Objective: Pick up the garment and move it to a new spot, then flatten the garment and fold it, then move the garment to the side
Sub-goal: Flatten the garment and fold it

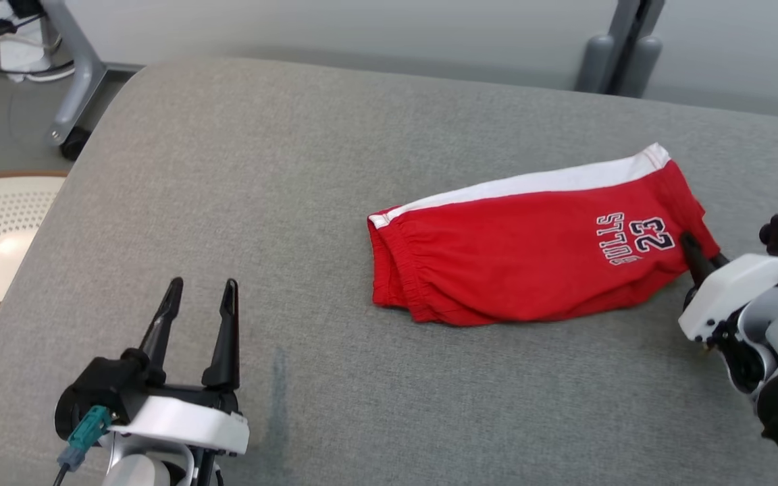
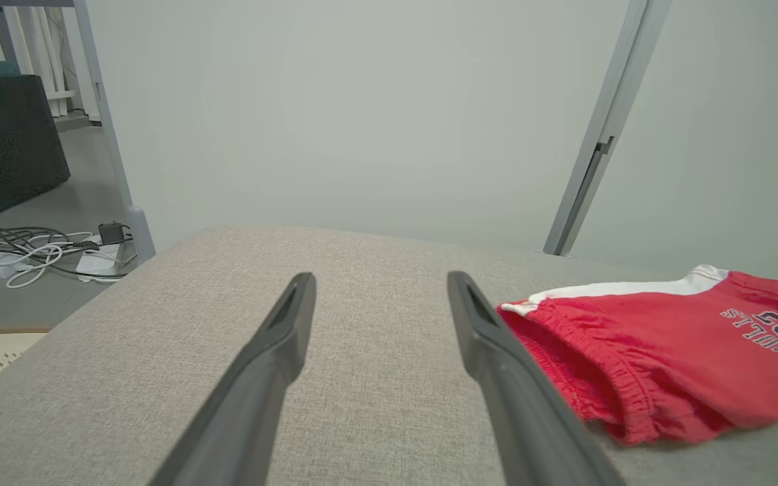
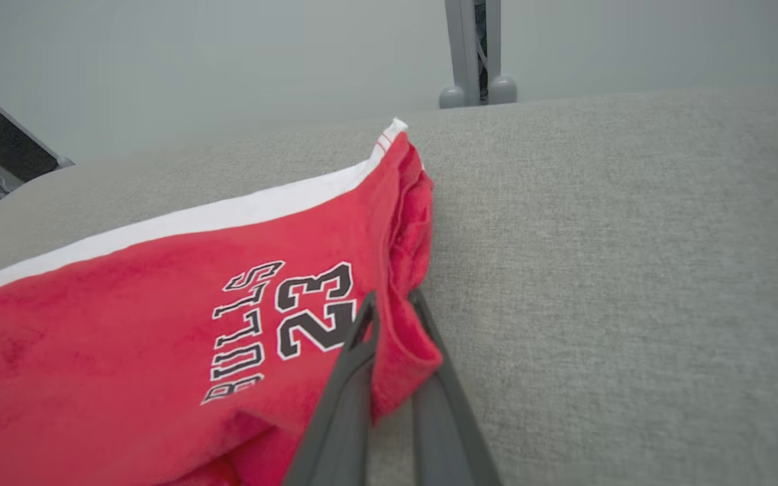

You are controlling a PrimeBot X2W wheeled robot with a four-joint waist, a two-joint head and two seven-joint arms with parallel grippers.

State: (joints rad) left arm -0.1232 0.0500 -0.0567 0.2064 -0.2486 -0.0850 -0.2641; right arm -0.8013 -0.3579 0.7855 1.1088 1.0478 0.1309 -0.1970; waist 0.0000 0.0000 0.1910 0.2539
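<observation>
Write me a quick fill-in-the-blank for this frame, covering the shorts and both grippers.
1. The number printed on the red folded fabric shorts is ____.
2. The right gripper has its jaws ____ on the shorts' edge.
3. The left gripper holds its jaws ____ above the grey fabric cushion, apart from the shorts.
4. The stripe along the shorts' far edge is ____.

Missing words: 23; shut; open; white.

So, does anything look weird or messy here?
A faint dark streak marks the grey cushion near its front, left of the shorts. It looks like a stain or damp patch. The shorts themselves lie folded and tidy.
</observation>
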